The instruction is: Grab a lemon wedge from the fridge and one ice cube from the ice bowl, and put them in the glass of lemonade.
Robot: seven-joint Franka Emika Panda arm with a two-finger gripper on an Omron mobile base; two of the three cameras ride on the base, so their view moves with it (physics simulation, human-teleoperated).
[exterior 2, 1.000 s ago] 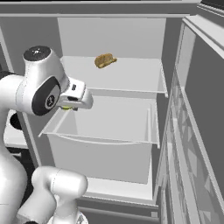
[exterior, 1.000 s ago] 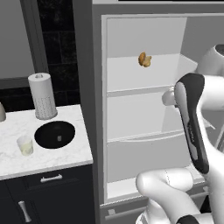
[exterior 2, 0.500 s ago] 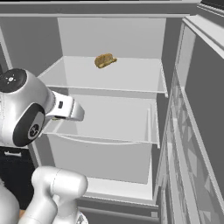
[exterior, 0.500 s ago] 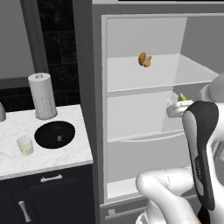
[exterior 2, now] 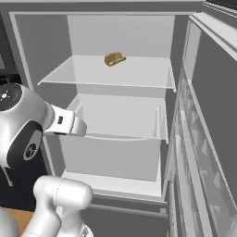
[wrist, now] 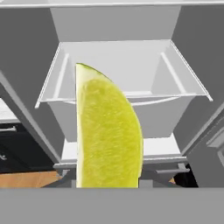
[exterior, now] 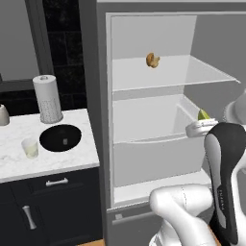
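Fridge [exterior: 144, 120] door open, pale shelves exposed. Gripper [exterior: 202, 126] sits at about 4 o'clock in the left base view, outside the fridge front, jaws narrow and clamped on the lemon wedge [wrist: 107, 131]; the wedge stands upright and close in the hand view, and its yellow-green tip [exterior: 203, 115] shows above the hand. A brown food item [exterior 2: 114, 59] lies on the upper shelf, at 12 o'clock. On the marble counter [exterior: 14, 158], at 9 o'clock: ice bowl [exterior: 60, 138], glass of lemonade [exterior: 30, 148] just beside it, paper-towel roll [exterior: 47, 98] behind.
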